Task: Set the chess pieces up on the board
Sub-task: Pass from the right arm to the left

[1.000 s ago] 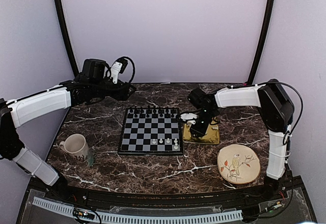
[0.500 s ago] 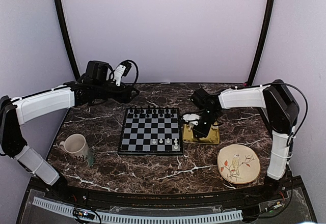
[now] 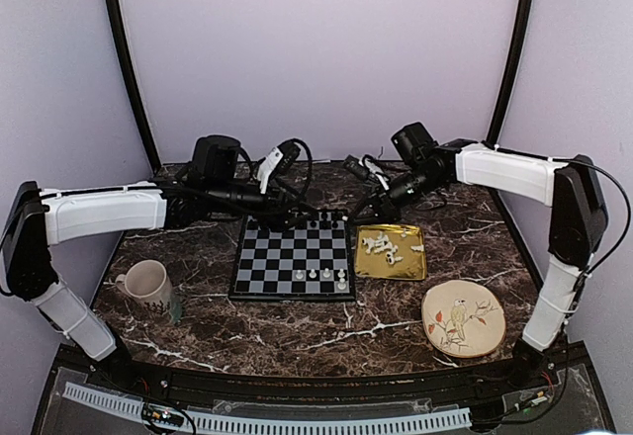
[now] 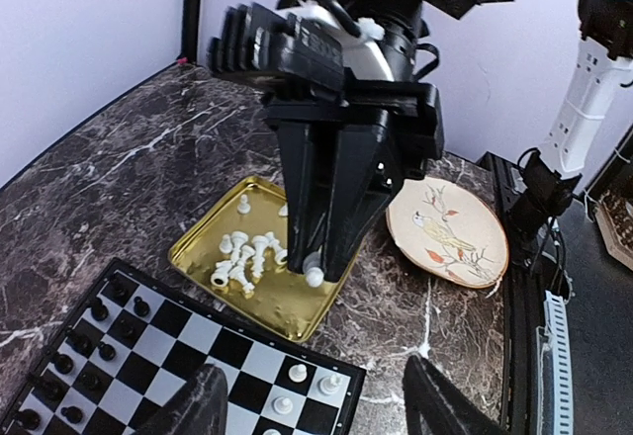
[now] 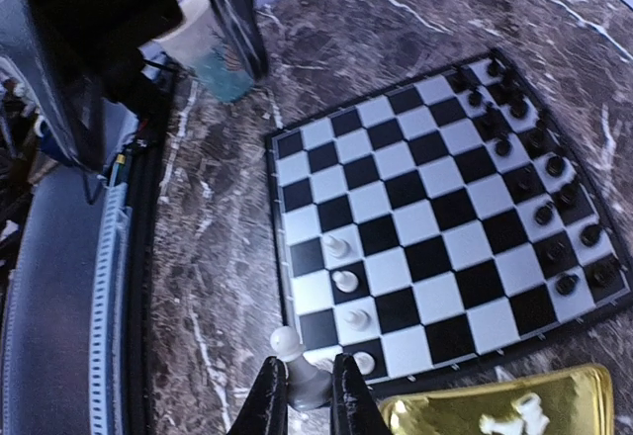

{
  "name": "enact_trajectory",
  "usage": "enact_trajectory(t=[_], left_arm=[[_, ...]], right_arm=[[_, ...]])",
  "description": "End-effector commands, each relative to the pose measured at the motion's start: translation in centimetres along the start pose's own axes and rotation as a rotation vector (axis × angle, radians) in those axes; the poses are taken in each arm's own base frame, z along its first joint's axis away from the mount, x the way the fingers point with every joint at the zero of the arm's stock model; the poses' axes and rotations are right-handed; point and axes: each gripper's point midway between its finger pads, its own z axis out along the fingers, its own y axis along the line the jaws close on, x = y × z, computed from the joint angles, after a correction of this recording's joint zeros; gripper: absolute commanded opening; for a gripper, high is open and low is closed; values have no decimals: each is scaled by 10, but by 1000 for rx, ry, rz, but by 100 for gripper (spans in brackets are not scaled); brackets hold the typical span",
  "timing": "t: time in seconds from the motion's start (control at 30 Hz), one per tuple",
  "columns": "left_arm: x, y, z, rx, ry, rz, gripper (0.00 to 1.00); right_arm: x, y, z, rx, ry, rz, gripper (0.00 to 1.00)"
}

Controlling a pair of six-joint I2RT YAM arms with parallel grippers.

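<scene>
The right tool (image 5: pixel 309 393) is clenched on one white piece (image 5: pixel 287 341), pinched at a tilt between its tips. It hangs in the air above the corner where the board (image 3: pixel 282 253) meets the gold tray (image 3: pixel 413 269). Just below and ahead of that tool, a few white men (image 3: pixel 326 275) already stand in the board's near rows. The black pieces (image 3: pixel 292 219) look fully set along the two rows on the far side from it.

The left tool (image 4: pixel 321 407) is spread wide and carries nothing. It hovers over the surface at the board's far edge, facing the right tool across the board's far right corner.

Progress seems early on the white side. Only a small part of that army is placed, one piece is in transit, and a heap of white pieces (image 3: pixel 381 247) lies toppled in the tray under the right tool. Most of the white pieces have yet to be placed.
</scene>
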Motion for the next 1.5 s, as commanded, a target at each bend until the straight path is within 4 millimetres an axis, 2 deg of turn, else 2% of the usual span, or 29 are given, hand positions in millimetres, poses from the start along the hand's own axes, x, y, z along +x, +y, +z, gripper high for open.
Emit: enact_trajectory(t=[0.0, 0.1, 0.27, 0.4, 0.53, 0.77, 0.97, 1.47], left_arm=[[-13, -34, -6, 142, -108, 132, 63], [-6, -46, -3, 190, -103, 189, 63], [-1, -49, 1, 208, -98, 239, 62], [2, -61, 7, 280, -79, 260, 58], [7, -73, 11, 343, -50, 287, 51], [16, -83, 12, 322, -21, 392, 45], [20, -83, 22, 274, 14, 466, 40], [24, -76, 20, 224, 24, 518, 23]], right_arm=[[-29, 41, 5, -273, -113, 11, 8], [-30, 53, 8, -325, -111, 9, 8], [-26, 68, 16, -360, -85, -14, 9], [-28, 76, 19, -392, -77, -22, 9], [-29, 81, 18, -426, -74, -15, 9], [-23, 84, 21, -438, -55, -4, 10], [-22, 85, 23, -450, -47, 0, 10], [-20, 92, 23, -491, -40, 8, 11]])
